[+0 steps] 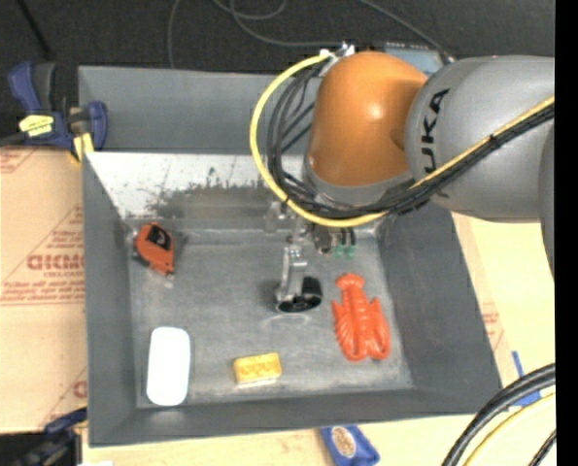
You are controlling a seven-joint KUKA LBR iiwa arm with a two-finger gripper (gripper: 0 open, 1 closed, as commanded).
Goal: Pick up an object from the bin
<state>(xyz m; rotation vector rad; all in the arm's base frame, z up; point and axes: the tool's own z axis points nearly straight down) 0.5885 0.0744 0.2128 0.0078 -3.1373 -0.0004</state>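
In the camera view the gripper (291, 294) hangs low near the middle of the bin (425, 289). Its tip is right at a small black thing (309, 292) on the floor, just left of a red lobster toy (359, 330). How far open it is, or whether it grips anything, I cannot tell. This looks like the grasping step; next calls for a sure hold, then a straight lift

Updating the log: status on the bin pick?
Gripper low at bin centre, grip unclear. Small black thing at its tip, hold unconfirmed. Orange lobster toy close beside; yellow block, white oblong, orange tape measure well apart.
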